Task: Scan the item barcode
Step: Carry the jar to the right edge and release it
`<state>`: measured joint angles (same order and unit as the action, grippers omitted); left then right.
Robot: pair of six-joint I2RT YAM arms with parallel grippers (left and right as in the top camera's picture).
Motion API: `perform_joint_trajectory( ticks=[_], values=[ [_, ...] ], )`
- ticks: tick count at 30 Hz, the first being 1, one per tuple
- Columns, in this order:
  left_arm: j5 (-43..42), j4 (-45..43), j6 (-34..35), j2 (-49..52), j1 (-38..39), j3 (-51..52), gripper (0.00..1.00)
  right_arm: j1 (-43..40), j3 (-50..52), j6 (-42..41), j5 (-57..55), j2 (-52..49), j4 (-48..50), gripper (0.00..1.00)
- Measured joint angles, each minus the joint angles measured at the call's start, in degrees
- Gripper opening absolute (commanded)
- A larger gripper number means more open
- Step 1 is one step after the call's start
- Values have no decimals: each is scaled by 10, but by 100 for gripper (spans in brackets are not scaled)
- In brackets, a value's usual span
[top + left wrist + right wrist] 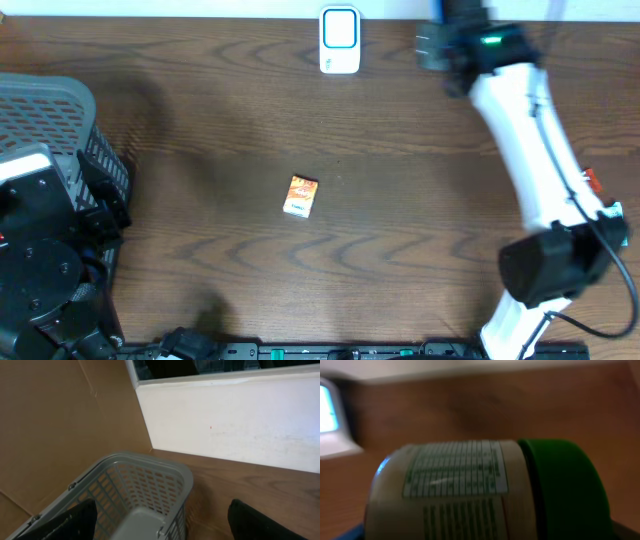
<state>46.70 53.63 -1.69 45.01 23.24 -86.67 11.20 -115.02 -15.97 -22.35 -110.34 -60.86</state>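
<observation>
A cream jar with a green lid (470,495) lies sideways and fills the right wrist view, its printed label facing the camera. My right gripper (432,42) is at the back of the table, just right of the white scanner (340,40), and is shut on the jar; its fingers are hidden behind the jar. The scanner's lit screen (327,415) shows at the left edge of the right wrist view. My left gripper (162,527) hangs open and empty over the grey basket (145,485).
A small orange box (300,196) lies flat in the middle of the wooden table (220,120). The grey basket (60,120) stands at the left edge beside the left arm. A white wall and brown cardboard lie beyond it.
</observation>
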Motion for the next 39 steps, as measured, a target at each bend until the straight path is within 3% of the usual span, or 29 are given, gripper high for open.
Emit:
perform_joint_trajectory(
  ticks=[6,20,23,27,33,39],
  values=[
    [0,0,0,0,0,0,84,-124,7,-31,-9,-9,-105,75],
    [0,0,0,0,0,0,84,-375,145,-31,-4,-85,-3,80],
    [0,0,0,0,0,0,84,-402,172,-31,7,-85,10,82],
    [0,0,0,0,0,0,84,-441,184,-38,14,-85,23,99],
    [0,0,0,0,0,0,84,-487,180,-42,45,-85,1,99],
    [0,0,0,0,0,0,84,-492,84,-45,219,-83,-81,99]
  ],
)
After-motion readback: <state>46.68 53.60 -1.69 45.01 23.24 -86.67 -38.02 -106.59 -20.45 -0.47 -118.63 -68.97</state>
